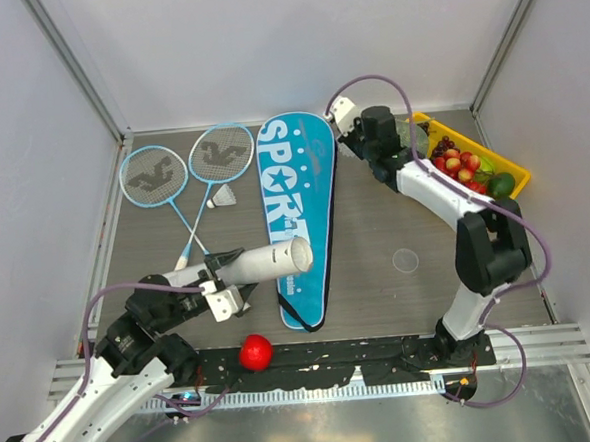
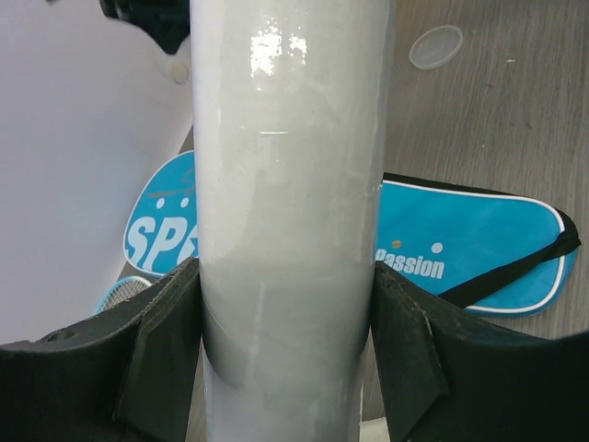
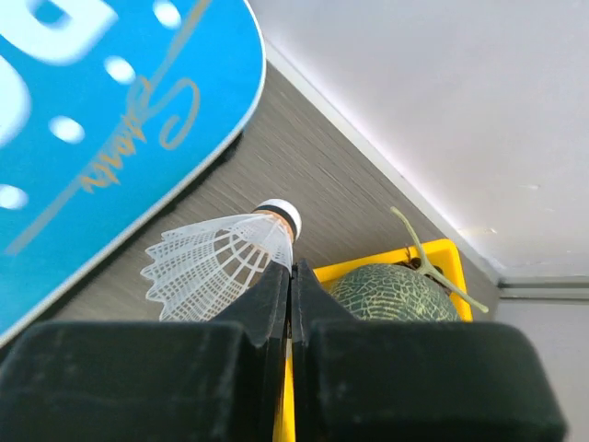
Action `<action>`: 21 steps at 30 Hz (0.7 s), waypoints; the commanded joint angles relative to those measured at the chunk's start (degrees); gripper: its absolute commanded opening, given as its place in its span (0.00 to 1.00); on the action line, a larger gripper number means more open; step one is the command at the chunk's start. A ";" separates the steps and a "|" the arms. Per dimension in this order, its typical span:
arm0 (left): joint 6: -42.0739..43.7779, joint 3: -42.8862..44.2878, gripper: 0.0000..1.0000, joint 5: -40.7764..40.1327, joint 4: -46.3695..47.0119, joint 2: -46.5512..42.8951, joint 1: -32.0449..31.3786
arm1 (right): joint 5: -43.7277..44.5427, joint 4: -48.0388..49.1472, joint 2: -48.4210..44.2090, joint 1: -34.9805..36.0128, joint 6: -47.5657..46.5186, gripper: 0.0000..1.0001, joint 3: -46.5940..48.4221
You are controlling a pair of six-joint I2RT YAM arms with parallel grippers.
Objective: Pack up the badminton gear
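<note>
My left gripper (image 1: 221, 279) is shut on the white cardboard tube (image 1: 267, 262) and holds it tilted, its open end over the long blue "SPORT" cover (image 1: 297, 206). In the left wrist view the tube (image 2: 287, 184) fills the space between both fingers (image 2: 166, 350). My right gripper (image 3: 291, 267) is shut and pinches the skirt edge of a white shuttlecock (image 3: 221, 258) at the back of the table, next to the cover (image 3: 101, 120). Two light-blue rackets (image 1: 157, 177) (image 1: 221, 152) lie at the back left, with another shuttlecock (image 1: 221, 197) beside them.
A yellow tray (image 1: 517, 170) of fruit stands at the back right; its melon (image 3: 396, 293) is just beyond my right fingers. A clear round lid (image 1: 406, 260) lies on the table right of the cover. A red ball (image 1: 255, 352) sits at the near edge.
</note>
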 commanded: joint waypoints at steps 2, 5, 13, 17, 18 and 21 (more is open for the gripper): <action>2.26 -0.01 0.21 -3.90 4.74 0.06 -0.20 | -10.41 -11.57 -11.72 0.70 24.00 0.05 0.20; 2.69 -0.45 0.21 -5.75 4.92 -0.29 -0.20 | -15.36 -13.97 -18.91 0.70 35.69 0.05 -3.12; 3.84 -1.15 0.20 -8.48 5.10 -0.65 -0.20 | -38.73 -11.78 -37.27 0.79 56.98 0.05 -14.55; 4.01 -1.33 0.20 -9.09 5.10 -0.65 -0.20 | -46.03 -8.61 -46.96 0.78 62.09 0.05 -20.27; 4.01 -1.24 0.20 -9.27 5.10 -0.56 -0.20 | -47.18 -8.78 -48.97 0.78 63.15 0.05 -20.63; 4.01 -1.15 0.20 -9.09 5.10 -0.21 -0.20 | -53.23 -6.87 -52.59 0.87 66.40 0.05 -22.64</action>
